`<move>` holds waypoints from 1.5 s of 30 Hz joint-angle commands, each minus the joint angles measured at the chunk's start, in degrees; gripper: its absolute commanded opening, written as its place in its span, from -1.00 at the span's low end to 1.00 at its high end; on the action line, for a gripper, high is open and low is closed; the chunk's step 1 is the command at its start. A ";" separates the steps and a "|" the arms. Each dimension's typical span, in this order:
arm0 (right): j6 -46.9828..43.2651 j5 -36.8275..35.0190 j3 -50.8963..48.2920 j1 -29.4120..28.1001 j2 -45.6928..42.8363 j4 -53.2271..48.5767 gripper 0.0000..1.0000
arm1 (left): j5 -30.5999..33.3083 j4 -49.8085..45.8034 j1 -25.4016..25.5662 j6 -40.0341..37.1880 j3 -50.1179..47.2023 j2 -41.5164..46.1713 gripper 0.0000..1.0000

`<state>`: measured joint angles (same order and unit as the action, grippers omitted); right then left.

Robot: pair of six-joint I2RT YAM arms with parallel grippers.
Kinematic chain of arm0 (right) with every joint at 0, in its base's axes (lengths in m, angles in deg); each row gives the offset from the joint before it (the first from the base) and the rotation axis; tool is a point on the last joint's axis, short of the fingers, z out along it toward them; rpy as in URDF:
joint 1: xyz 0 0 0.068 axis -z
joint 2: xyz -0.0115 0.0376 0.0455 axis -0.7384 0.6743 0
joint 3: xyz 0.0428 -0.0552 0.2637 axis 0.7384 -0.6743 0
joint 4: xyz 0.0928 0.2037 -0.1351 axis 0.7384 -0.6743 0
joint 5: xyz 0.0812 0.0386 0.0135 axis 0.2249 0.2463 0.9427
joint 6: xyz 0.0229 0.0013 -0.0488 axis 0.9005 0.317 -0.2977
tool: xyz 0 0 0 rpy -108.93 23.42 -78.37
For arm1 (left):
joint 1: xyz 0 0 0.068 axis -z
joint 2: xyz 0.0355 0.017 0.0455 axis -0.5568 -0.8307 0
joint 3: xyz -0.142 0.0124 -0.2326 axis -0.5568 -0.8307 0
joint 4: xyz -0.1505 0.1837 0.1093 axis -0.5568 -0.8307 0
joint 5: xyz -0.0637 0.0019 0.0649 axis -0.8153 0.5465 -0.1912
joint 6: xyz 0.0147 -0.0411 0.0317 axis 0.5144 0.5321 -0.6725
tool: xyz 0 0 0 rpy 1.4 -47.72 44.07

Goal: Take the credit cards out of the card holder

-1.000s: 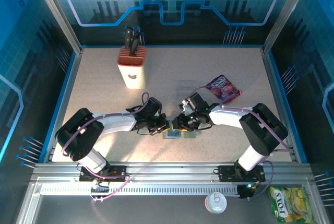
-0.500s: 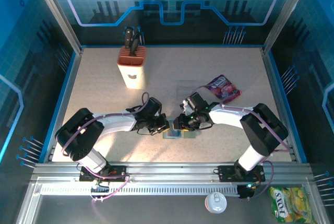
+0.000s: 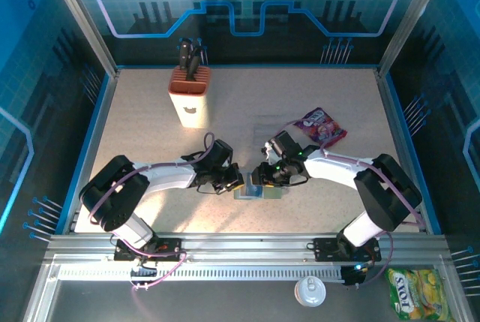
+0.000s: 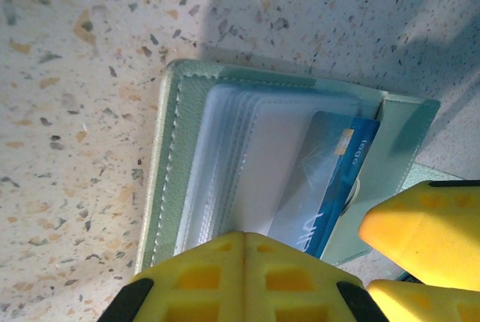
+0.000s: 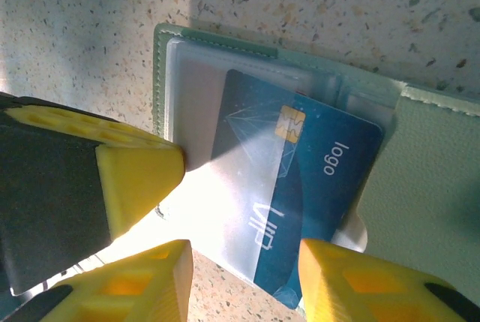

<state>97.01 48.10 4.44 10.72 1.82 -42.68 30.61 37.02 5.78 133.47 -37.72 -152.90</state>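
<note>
1. The card holder (image 4: 169, 149) lies open and flat on the speckled table (image 4: 67, 74), right beneath the tips of both grippers, which close in on it from opposite sides.
2. Inside it is a stack of clear plastic sleeves (image 4: 240, 149). One blue credit card (image 5: 300, 187) with a gold chip lies slanted there, half covered by the top sleeve.
3. The left gripper (image 4: 244, 262) has its fingers pressed together, with the tips on the near edge of the sleeves. Whether a sleeve is nipped between them I cannot tell.
4. The right gripper (image 5: 247, 284) has its fingers spread, one on either side of the card's near end, not squeezing it.
5. A knife block (image 3: 189, 97) stands well beyond the left gripper. A purple snack packet (image 3: 321, 127) lies near the right gripper, on its far side.
</note>
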 commanded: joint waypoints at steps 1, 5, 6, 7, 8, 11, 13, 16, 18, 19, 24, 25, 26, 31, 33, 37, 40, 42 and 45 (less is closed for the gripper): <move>-0.95 -1.00 0.74 0.93 -1.52 -1.99 -0.15 | 0.15 -2.25 0.88 -1.56 2.44 0.81 -0.90; -0.87 -1.08 0.02 1.28 -1.70 -1.84 -0.15 | -0.20 -2.98 1.64 -2.11 4.21 -0.09 -0.91; -0.88 -1.06 -0.13 1.40 -1.69 -1.83 -0.14 | -0.25 -3.03 1.81 -2.11 4.57 -0.43 -0.90; -0.87 -1.11 -0.31 1.39 -1.63 -1.74 -0.15 | -0.27 -3.20 1.92 -2.32 4.90 -0.74 -0.91; -0.88 -1.06 -0.48 1.46 -1.48 -1.74 -0.15 | -0.22 -3.42 1.97 -2.42 5.28 -1.10 -0.91; -0.87 -0.97 -0.81 1.64 -1.22 -1.49 -0.15 | -0.55 -3.47 1.96 -2.78 5.73 -2.14 -0.91; -0.83 -0.85 -1.06 1.81 -1.14 -1.35 -0.15 | -1.09 -3.66 2.09 -2.94 5.88 -2.94 -0.91; -0.61 -0.67 -1.39 1.87 -1.08 -0.97 -0.15 | -0.96 -4.60 2.12 -3.27 5.95 -3.44 -0.91; -0.52 -0.18 -1.48 1.90 -0.92 -0.57 -0.14 | -0.11 -5.72 2.08 -3.46 6.03 -3.52 -0.91; -0.46 0.07 -1.57 2.00 -0.75 -0.36 -0.14 | 0.23 -6.10 2.09 -3.50 6.01 -3.51 -0.92; -0.13 1.34 -2.01 2.34 0.36 1.09 -0.14 | 0.96 -7.15 2.13 -3.71 6.02 -3.79 -0.92; 0.01 1.76 -2.31 2.43 0.57 1.63 -0.14 | 1.02 -7.16 2.11 -3.75 6.00 -3.87 -0.92; 0.24 2.07 -2.56 2.63 0.80 2.26 -0.14 | 0.99 -7.34 2.13 -3.83 5.98 -4.05 -0.92; 0.97 3.42 -3.72 3.04 1.56 4.58 -0.14 | 1.28 -7.99 2.13 -4.00 5.92 -4.40 -0.92; 0.97 3.64 -3.83 3.05 1.89 4.93 -0.14 | 1.43 -8.28 2.08 -4.05 5.95 -4.49 -0.93; 1.37 4.60 -4.29 3.31 3.04 6.24 -0.14 | 1.34 -8.41 2.11 -4.16 5.88 -4.67 -0.93; 1.57 4.91 -4.43 3.31 3.73 6.80 -0.14 | 1.35 -8.49 2.13 -4.13 6.04 -4.84 -0.92; 1.68 5.18 -4.29 3.32 3.97 7.11 -0.14 | 1.22 -8.59 2.13 -4.17 6.05 -4.78 -0.93; 2.01 5.41 -4.27 3.39 3.74 7.57 -0.16 | 1.28 -8.66 2.06 -4.24 5.95 -4.67 -0.92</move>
<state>98.34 51.99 0.76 13.54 4.92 -36.08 30.78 31.64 7.60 130.50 -32.41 -156.55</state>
